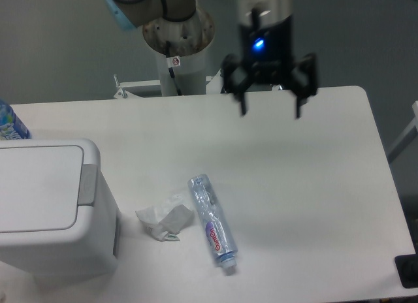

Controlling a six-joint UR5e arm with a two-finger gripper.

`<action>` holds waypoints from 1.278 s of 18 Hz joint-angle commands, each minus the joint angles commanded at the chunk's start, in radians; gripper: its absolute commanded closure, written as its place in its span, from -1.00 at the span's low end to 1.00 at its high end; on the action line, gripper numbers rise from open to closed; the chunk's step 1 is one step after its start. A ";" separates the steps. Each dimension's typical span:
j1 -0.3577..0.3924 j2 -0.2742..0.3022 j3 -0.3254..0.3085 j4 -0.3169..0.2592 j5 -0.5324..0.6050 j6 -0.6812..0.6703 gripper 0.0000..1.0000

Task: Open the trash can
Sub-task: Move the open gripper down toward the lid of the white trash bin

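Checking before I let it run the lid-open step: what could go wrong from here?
1. The gripper is open and far from the trash can, so it must cross the table; a low path could clip the plastic bottle or crumpled paper.
2. The grey push tab is narrow, at the lid's edge; a slightly off press could land on the lid instead.

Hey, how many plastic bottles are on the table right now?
2. A clear crushed plastic bottle lies on the table's middle, beside crumpled white paper. A blue-labelled bottle peeks in at the left edge, behind the big white bin, mostly cut off.
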State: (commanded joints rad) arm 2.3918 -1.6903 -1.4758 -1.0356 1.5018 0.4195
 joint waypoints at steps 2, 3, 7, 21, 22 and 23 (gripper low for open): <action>-0.032 -0.018 0.021 0.014 -0.005 -0.106 -1.00; -0.049 -0.035 0.035 0.016 -0.009 -0.152 -1.00; -0.128 -0.083 0.057 0.016 -0.014 -0.324 -1.00; -0.195 -0.088 0.011 0.012 -0.124 -0.574 -1.00; -0.195 -0.089 0.011 0.012 -0.124 -0.584 -1.00; -0.197 -0.091 0.009 0.012 -0.124 -0.584 -1.00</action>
State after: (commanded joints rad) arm 2.1951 -1.7809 -1.4665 -1.0232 1.3775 -0.1641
